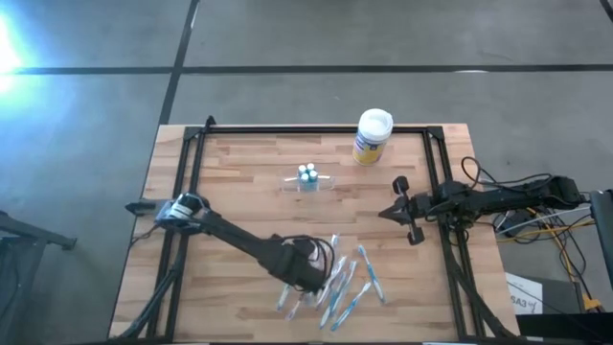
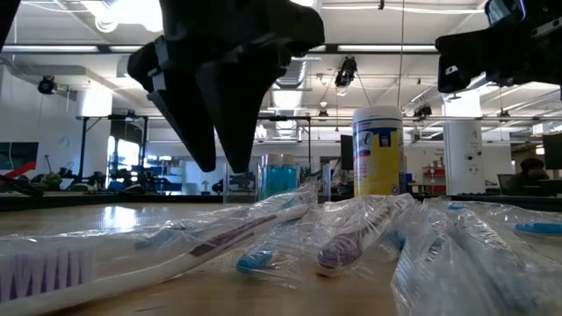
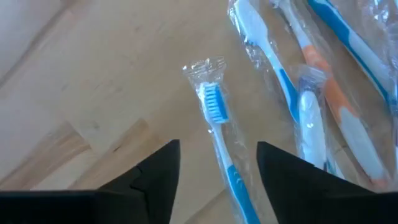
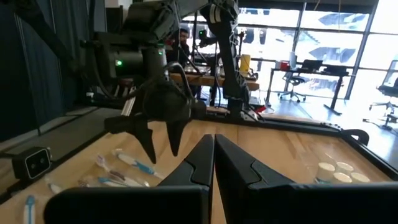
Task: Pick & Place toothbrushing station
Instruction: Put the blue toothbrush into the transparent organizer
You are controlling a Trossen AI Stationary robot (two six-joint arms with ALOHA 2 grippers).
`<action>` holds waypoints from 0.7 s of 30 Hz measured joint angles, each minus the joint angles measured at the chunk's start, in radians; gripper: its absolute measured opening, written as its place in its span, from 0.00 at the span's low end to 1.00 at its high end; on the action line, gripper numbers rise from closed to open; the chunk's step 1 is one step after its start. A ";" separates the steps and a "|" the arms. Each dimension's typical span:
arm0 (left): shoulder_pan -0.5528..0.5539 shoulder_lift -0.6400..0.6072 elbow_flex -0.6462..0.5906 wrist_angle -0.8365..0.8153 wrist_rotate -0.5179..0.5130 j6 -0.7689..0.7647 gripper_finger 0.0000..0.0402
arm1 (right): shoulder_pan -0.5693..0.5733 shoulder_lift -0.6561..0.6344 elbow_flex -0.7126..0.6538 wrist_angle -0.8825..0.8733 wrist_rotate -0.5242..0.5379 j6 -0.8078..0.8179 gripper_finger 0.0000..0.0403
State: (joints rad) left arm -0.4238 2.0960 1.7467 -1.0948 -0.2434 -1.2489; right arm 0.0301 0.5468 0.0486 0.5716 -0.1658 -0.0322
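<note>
Two arms: both are working over the wooden table (image 1: 239,182), and every place below is told from the clear cup in its middle.
Left gripper (image 1: 305,278): it is hanging near the front edge, well apart from the cup, with its jaws spread wide on each side of a wrapped blue toothbrush (image 3: 219,137), not pinching it.
Right gripper (image 1: 385,213): it is waiting off to the right of the cup, jaws pressed together, holding nothing.
Canister (image 1: 373,135): it is standing behind the cup, to its right.
Toothbrushing station (image 1: 307,179): it is standing upright, already holding a few bottles.
Toothbrush pile (image 1: 347,278): many wrapped ones are lying in front of the cup.
Job so far: it looks partly done; a lot are waiting.
</note>
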 joint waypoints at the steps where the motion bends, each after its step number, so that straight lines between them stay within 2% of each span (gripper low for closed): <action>1: 0.004 0.000 -0.004 0.008 0.011 0.007 0.56 | 0.000 0.000 0.000 0.000 0.000 0.000 0.02; 12: 0.017 0.001 -0.127 0.155 0.090 0.045 0.58 | 0.000 0.000 0.000 0.000 0.000 0.003 0.02; 21: 0.064 -0.005 -0.217 0.238 0.107 0.121 0.57 | 0.000 0.000 0.000 0.003 0.009 0.004 0.02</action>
State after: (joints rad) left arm -0.3600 2.0905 1.5301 -0.8564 -0.1359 -1.1278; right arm 0.0303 0.5468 0.0486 0.5743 -0.1570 -0.0284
